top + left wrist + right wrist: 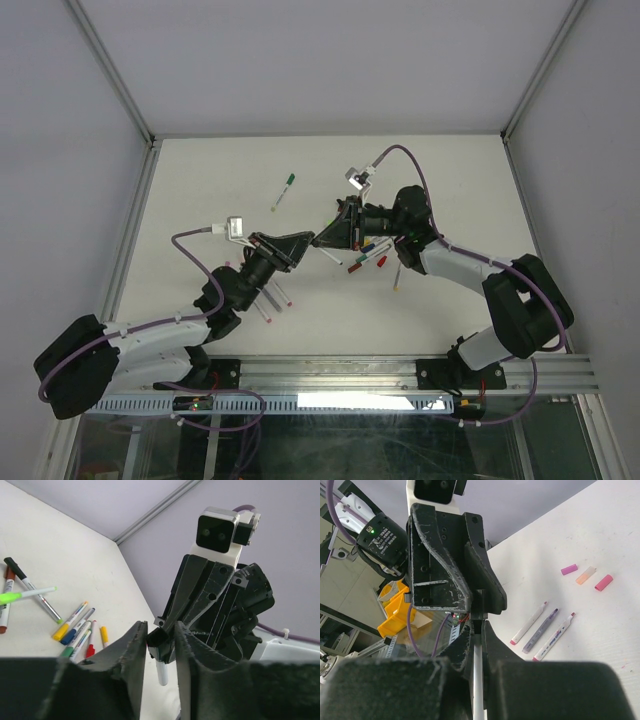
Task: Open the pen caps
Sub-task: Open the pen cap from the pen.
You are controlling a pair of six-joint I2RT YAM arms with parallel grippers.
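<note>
I am holding one thin white-barrelled marker pen (477, 680) in the air above the middle of the white desk (220, 180), my two arms meeting nose to nose. My right pincer (479, 630) is clamped on the barrel, which is running back between its fingers. My left pincer (161, 635) is closing on what I am taking to be the short black plastic cap (158, 641) at the pen's other end. The finger pads are hiding the joint between cap and barrel, so that is a judgement.

I am reading this as the pull-off itself. To do it well, I am planning to draw the pincers apart straight along the barrel's line, left toward 9 o'clock and right toward 3 o'clock in the overhead view. I am avoiding any sideways bend and squeezing the barrel firmly enough that it is not sliding through.

At 4 o'clock from the meeting point, the scattered coloured-tip pens (70, 621) are lying on the desk. The loose pink and peach caps (586, 575) are resting apart from them.
</note>
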